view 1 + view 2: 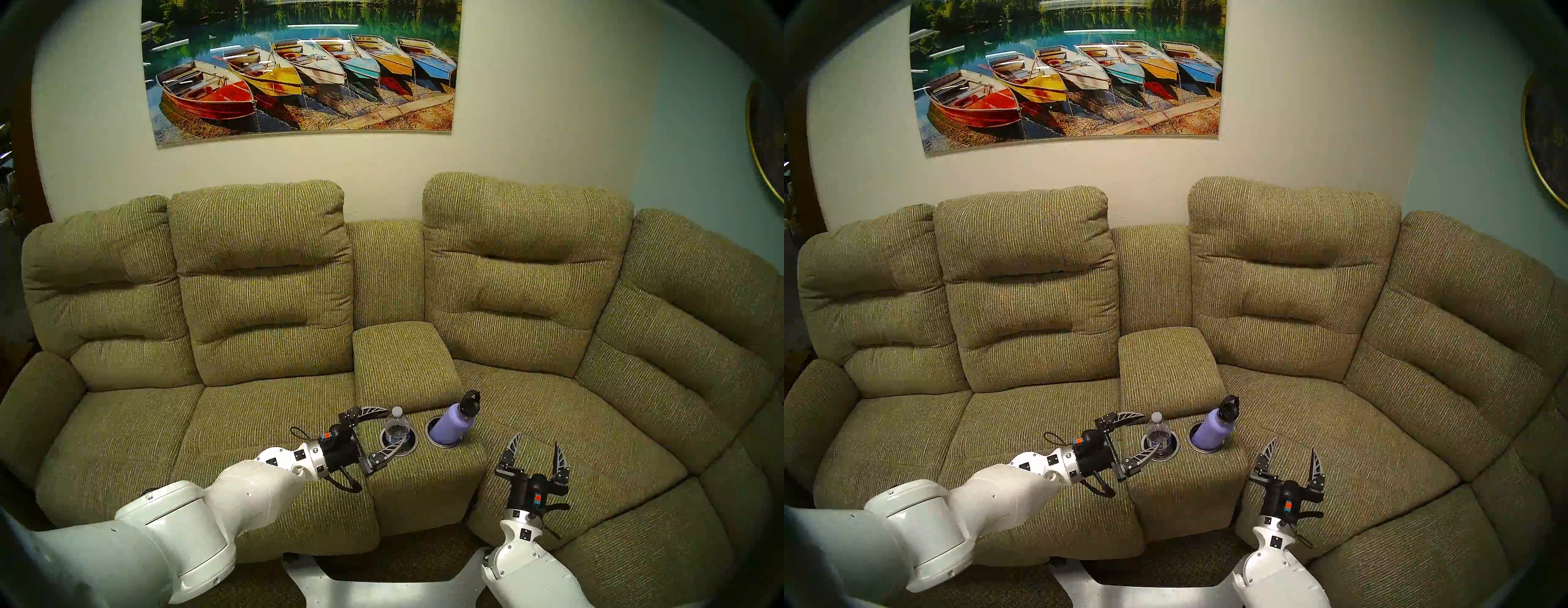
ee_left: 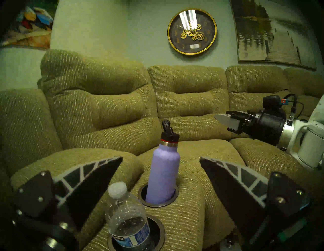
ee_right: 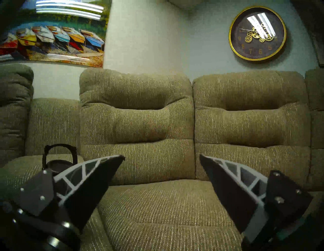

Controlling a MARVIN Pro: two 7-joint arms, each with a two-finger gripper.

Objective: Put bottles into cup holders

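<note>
The clear water bottle [image 1: 399,432] with a white cap stands upright in the left cup holder [image 1: 415,440]. My left gripper [image 1: 397,426] is open, one finger on each side of the bottle and apart from it; the left wrist view shows the bottle [image 2: 126,222] low between the wide fingers. The lavender flask [image 1: 450,426] with a black cap sits in the right cup holder [image 1: 428,433], leaning right. It shows in the left wrist view too [image 2: 163,175]. My right gripper [image 1: 537,439] is open and empty over the seat right of the console.
The cup holders sit at the front of the olive sofa's centre console, behind them its padded lid [image 1: 403,361]. Seat cushions lie on both sides [image 1: 594,446]. A boat picture [image 1: 301,68] and a round clock [image 3: 257,33] hang on the walls.
</note>
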